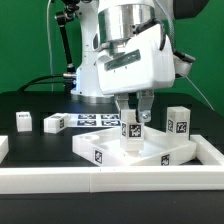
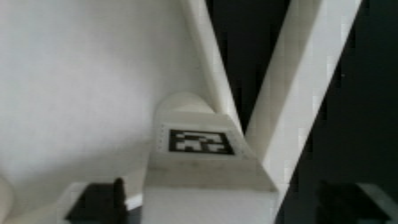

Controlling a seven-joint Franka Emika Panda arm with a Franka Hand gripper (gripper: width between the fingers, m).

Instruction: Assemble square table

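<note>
The square table top (image 1: 100, 146) lies flat in the middle of the table, a tag on its front rim. My gripper (image 1: 133, 113) is opening around a white tagged leg block (image 1: 130, 131) that stands upright on the top, near its middle. In the wrist view the leg block (image 2: 201, 142) runs between the two dark fingers (image 2: 98, 203), with the top's white surface (image 2: 89, 80) and raised rim behind it. Two more leg blocks are loose at the exterior view's left (image 1: 24, 121) (image 1: 55, 123), and one stands on the top's right (image 1: 178, 122) corner.
The marker board (image 1: 93, 120) lies behind the table top. White border rails run along the front (image 1: 100, 182), the exterior view's right (image 1: 207, 150) and left (image 1: 3, 148). The arm's base stands at the back.
</note>
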